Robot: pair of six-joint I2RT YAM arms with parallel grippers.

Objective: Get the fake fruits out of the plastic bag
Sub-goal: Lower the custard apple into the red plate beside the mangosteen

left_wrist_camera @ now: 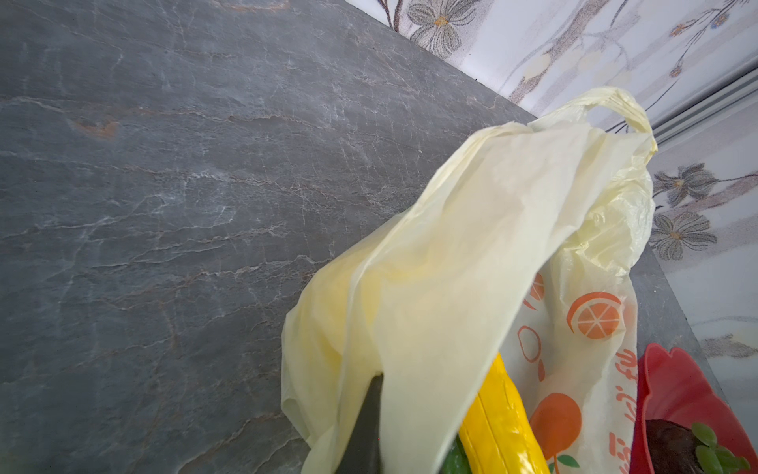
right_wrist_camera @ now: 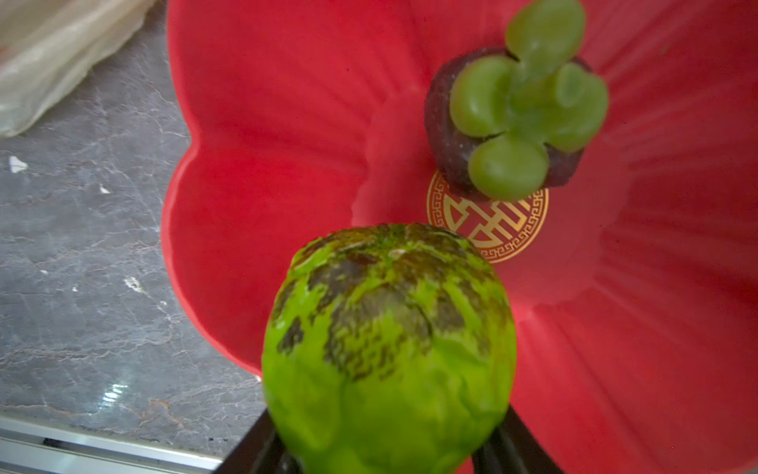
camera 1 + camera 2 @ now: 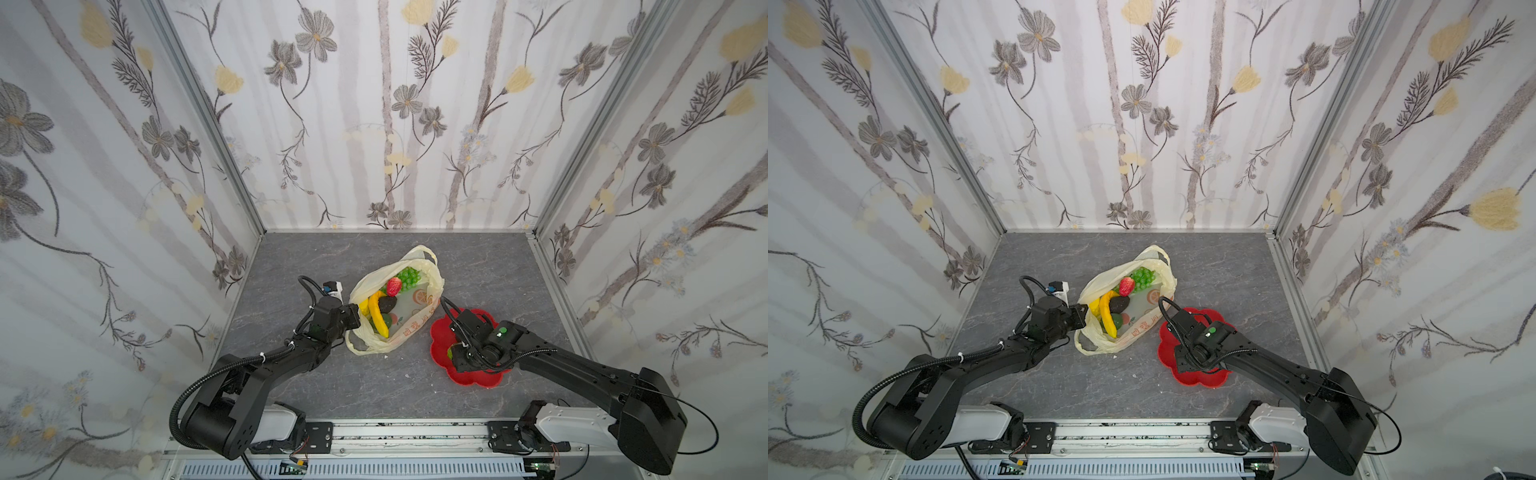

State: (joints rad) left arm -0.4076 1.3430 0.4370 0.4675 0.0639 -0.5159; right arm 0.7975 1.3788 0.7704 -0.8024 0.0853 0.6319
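Pale plastic bag point(image 3: 417, 309) open mid-table point(image 3: 316, 257), banana point(image 3: 379, 319), strawberry point(image 3: 394, 286) and grapes point(image 3: 408, 277) inside, left claw point(image 3: 356, 319) pinched together on its rim facing the left edge, right claw point(image 2: 385, 449) clamped round a mottled green fruit point(image 2: 387, 349) over the red plate point(image 2: 266, 123) nearer the front edge, mangosteen point(image 2: 445, 139) at the plate's centre.

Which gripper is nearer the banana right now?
Left. The left gripper pinches the bag edge right beside the banana. The right gripper holds a green fruit over the plate, to the right of the bag.
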